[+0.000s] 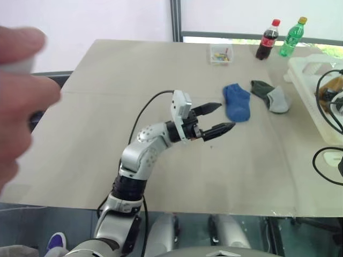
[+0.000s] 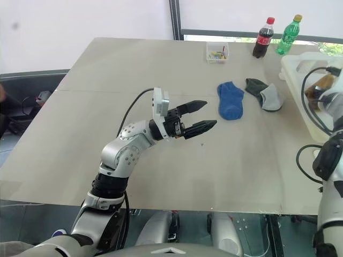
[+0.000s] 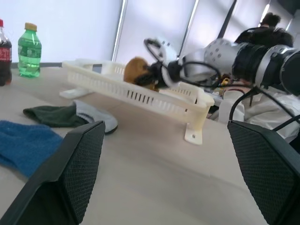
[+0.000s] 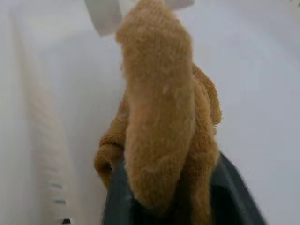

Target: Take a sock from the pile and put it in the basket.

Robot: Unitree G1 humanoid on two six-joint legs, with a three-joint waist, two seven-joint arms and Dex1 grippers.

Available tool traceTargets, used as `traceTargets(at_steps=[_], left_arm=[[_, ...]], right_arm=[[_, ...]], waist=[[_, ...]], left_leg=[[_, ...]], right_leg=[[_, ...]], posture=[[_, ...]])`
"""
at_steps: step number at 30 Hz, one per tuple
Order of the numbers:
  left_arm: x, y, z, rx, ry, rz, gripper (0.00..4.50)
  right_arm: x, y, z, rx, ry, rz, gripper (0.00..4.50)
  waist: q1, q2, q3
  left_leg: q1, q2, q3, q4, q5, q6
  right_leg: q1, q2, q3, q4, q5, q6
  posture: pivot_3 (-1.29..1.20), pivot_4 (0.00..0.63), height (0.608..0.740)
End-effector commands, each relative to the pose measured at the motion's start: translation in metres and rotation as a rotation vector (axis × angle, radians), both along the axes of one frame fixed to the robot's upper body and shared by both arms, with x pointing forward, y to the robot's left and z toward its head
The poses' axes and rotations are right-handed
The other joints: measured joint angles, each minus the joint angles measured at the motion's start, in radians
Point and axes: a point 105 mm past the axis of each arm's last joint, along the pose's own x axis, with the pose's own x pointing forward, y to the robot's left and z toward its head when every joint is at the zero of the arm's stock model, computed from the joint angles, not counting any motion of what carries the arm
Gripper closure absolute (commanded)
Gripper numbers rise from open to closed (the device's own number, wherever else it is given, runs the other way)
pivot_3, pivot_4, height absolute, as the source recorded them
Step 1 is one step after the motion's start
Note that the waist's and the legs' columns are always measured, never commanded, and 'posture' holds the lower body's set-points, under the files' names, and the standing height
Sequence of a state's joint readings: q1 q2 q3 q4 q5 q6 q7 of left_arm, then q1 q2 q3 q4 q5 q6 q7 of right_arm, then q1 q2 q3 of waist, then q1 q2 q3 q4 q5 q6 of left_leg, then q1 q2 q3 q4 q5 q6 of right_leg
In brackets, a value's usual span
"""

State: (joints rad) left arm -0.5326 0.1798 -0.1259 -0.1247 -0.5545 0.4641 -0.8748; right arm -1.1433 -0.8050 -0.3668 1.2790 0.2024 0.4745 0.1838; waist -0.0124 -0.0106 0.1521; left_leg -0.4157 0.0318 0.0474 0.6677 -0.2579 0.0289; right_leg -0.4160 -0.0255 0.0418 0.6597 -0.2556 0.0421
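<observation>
Beige table (image 1: 107,134), bright window behind, cream basket (image 1: 311,91) at edge

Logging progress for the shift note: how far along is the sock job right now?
Still early, not finished. The mustard sock has left the table and is over the basket, draped between the right hand's fingers; whether they grip it is unclear. Left: letting it drop into the basket, then the other two socks. The blue sock and the green-and-grey sock lie on the table. The left hand hangs open, empty.

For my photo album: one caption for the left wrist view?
Right gripper holds a mustard sock over the cream basket.
</observation>
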Motion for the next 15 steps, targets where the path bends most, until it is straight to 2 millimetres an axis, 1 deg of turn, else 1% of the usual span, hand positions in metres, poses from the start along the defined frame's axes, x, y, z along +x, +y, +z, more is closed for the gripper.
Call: traceTargets(at_steps=[1, 3, 4, 5, 6, 8, 10, 12, 15], left_arm=[[-0.009, -0.001, 0.017, -0.038, -0.079, -0.033, 0.0], [-0.008, -0.001, 0.018, -0.037, -0.08, -0.034, 0.0], [-0.007, -0.002, 0.019, -0.038, -0.08, -0.032, 0.0], [-0.005, -0.002, 0.02, -0.039, -0.079, -0.03, 0.0], [-0.004, -0.002, 0.021, -0.041, -0.08, -0.029, 0.0], [-0.003, -0.003, 0.023, -0.044, -0.078, -0.028, 0.0], [-0.003, -0.004, 0.024, -0.048, -0.076, -0.029, 0.0], [-0.002, -0.004, 0.024, -0.049, -0.075, -0.031, 0.0], [-0.002, -0.003, 0.024, -0.049, -0.074, -0.033, 0.0]], right_arm=[[-0.004, -0.008, 0.001, 0.019, -0.025, -0.035, 1.75], [-0.004, -0.007, 0.001, 0.034, -0.033, -0.035, 0.84], [-0.003, -0.007, 0.005, 0.048, -0.055, -0.038, 0.64], [-0.002, -0.007, 0.01, 0.059, -0.076, -0.04, 0.13], [-0.002, -0.01, 0.016, 0.049, -0.097, -0.05, 0.06], [-0.003, -0.013, 0.024, 0.025, -0.119, -0.054, 0.06], [-0.004, -0.016, 0.033, -0.041, -0.128, -0.045, 0.06], [-0.005, -0.017, 0.045, -0.089, -0.151, -0.021, 0.06], [-0.009, -0.009, 0.061, -0.135, -0.206, 0.023, 0.06]], waist=[[0.0, 0.0, 0.0], [-0.003, 0.0, 0.0], [-0.004, 0.0, 0.0], [-0.007, 0.0, 0.0], [-0.008, 0.0, 0.0], [-0.008, 0.0, 0.0], [-0.006, 0.001, 0.0], [-0.004, 0.001, 0.0], [0.002, 0.001, 0.0]], left_leg=[[0.0, 0.0, 0.0, 0.0, 0.0, 0.0], [0.0, 0.0, 0.0, 0.0, 0.0, 0.0], [0.001, 0.0, 0.0, 0.0, 0.0, 0.0], [0.001, 0.0, 0.0, 0.0, 0.0, 0.0], [0.001, 0.0, 0.0, 0.0, 0.0, 0.0], [0.002, 0.001, 0.0, 0.0, 0.0, 0.0], [0.002, 0.001, 0.0, 0.001, 0.0, 0.0], [0.001, 0.001, 0.0, 0.001, 0.0, 0.0], [0.0, 0.002, -0.001, 0.001, 0.0, 0.0]], right_leg=[[0.0, 0.0, 0.0, 0.0, 0.0, 0.0], [0.0, 0.0, 0.001, 0.0, 0.0, 0.001], [0.0, 0.0, 0.001, 0.0, 0.001, 0.001], [0.0, 0.0, 0.002, 0.0, 0.001, 0.001], [0.0, 0.001, 0.003, 0.001, 0.001, 0.001], [0.0, 0.002, 0.003, 0.001, 0.001, 0.001], [0.0, 0.002, 0.003, 0.001, 0.001, 0.001], [0.0, 0.002, 0.003, 0.001, 0.001, 0.001], [0.0, 0.002, 0.002, 0.001, 0.001, 0.001]], posture=[[0.0, 0.15, 0.74], [0.0, 0.15, 0.74], [0.0, 0.15, 0.74], [0.0, 0.15, 0.74], [0.0, 0.15, 0.74], [0.0, 0.15, 0.74], [0.0, 0.15, 0.74], [0.0, 0.15, 0.74], [0.0, 0.15, 0.74]])
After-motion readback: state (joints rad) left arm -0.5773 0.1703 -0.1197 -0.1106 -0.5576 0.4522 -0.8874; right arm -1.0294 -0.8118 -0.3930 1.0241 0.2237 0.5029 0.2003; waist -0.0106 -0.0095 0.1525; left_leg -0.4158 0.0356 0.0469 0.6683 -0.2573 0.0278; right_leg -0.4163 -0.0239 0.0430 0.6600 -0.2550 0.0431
